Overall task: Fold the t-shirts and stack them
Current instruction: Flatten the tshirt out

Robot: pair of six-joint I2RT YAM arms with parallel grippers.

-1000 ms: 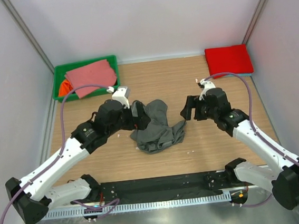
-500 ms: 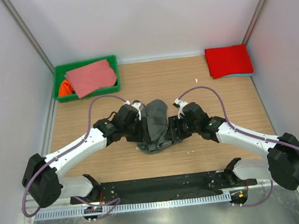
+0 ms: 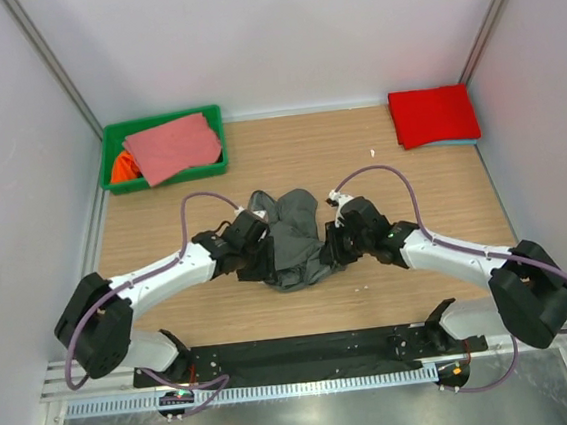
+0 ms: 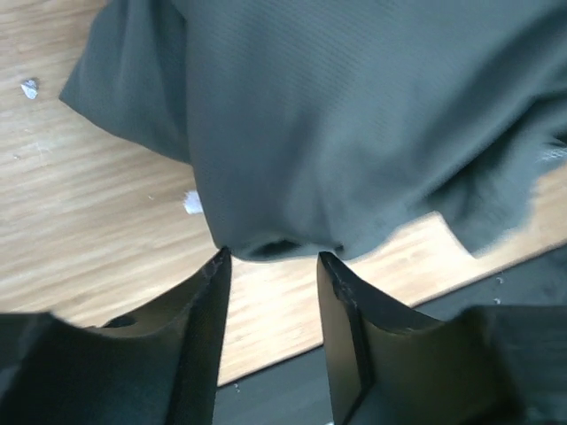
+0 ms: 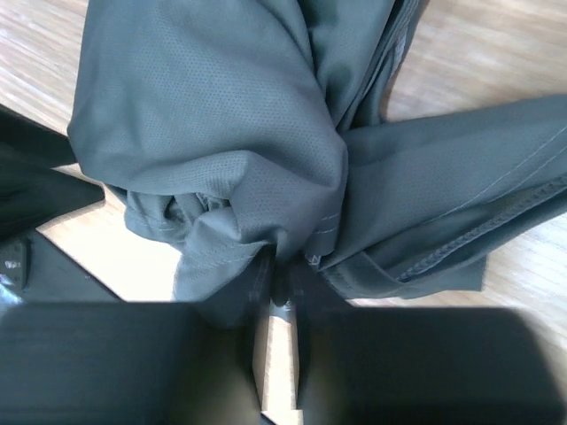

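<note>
A crumpled dark grey t-shirt [image 3: 291, 234] lies in the middle of the wooden table. My left gripper [image 3: 264, 263] is low at its left edge. In the left wrist view the left gripper [image 4: 272, 257] still shows a gap between its fingers, with a fold of the grey t-shirt [image 4: 337, 115] right at the fingertips. My right gripper [image 3: 333, 248] is at the shirt's right edge. In the right wrist view the right gripper [image 5: 283, 276] is shut, pinching a bunch of the grey t-shirt [image 5: 221, 133]. A folded red t-shirt [image 3: 433, 115] lies at the back right on a light-blue one [image 3: 469, 140].
A green bin [image 3: 113, 136] at the back left holds a salmon-pink t-shirt [image 3: 169, 146] and an orange one [image 3: 122, 168]. A black mat [image 3: 297, 352] runs along the near edge between the arm bases. Grey walls close in both sides.
Both arms came down and inward onto the grey t-shirt. The right gripper closed on the cloth. The left gripper's fingers narrowed around the shirt's edge.
</note>
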